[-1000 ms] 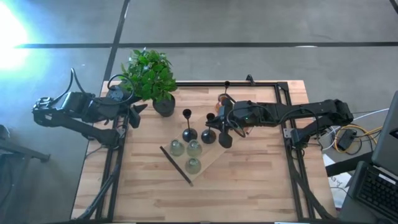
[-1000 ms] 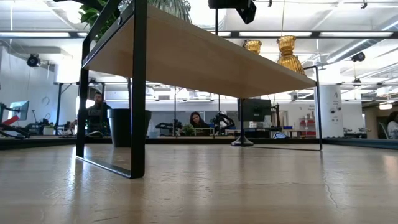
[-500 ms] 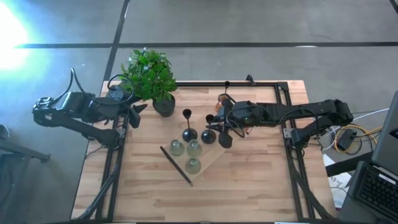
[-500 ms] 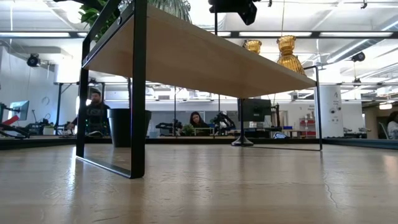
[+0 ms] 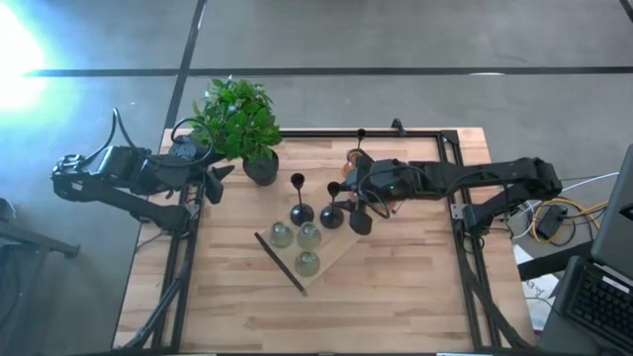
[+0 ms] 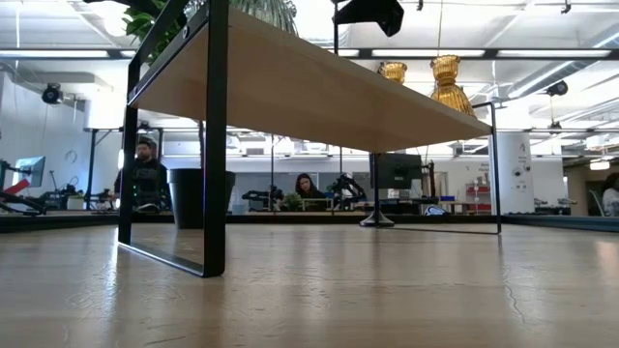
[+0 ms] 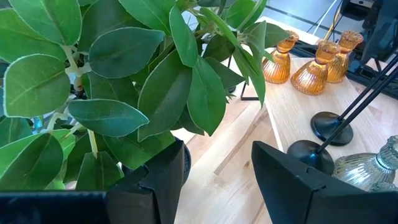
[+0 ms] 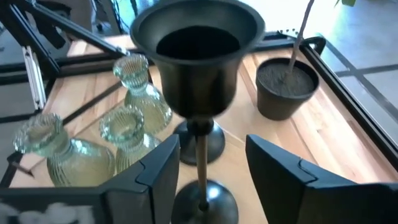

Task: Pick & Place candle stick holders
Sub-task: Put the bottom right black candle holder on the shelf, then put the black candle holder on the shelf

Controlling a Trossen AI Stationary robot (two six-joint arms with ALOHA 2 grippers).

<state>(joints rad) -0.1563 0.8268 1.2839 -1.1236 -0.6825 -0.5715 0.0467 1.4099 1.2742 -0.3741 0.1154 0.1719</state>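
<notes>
Scanning from the left, we find the left gripper (image 5: 220, 178) waiting at the surface's (image 5: 415, 287) left edge, just beside the plant (image 5: 237, 117) in its black pot (image 5: 261, 170). Its fingers (image 7: 158, 180) stand apart and empty, leaves filling most of its wrist view.

Next come two black holders. One (image 5: 300, 211) stands near the pot, and a second (image 5: 332, 214) stands just to its right, with the right gripper (image 5: 357, 206) at its stem. In the right wrist view that holder (image 8: 198, 56) is upright, its cup high in the middle and its thin stem running down between the two fingers (image 8: 281, 180) to the round base. The fingers are spread, with a clear gap on each side of the stem, so they touch nothing.

Just in front of the black pair, three green holders (image 5: 308, 235) sit clustered on a wooden board (image 5: 336, 255) whose dark edge strip (image 5: 280, 262) runs diagonally. They show in the right wrist view too, beside and beyond the stem (image 8: 127, 134).

A third black holder (image 5: 361, 134) stands near the far edge. Amber holders (image 5: 353, 155) sit close to it, partly hidden by the right arm; the left wrist view shows three of them (image 7: 310, 73) together.
</notes>
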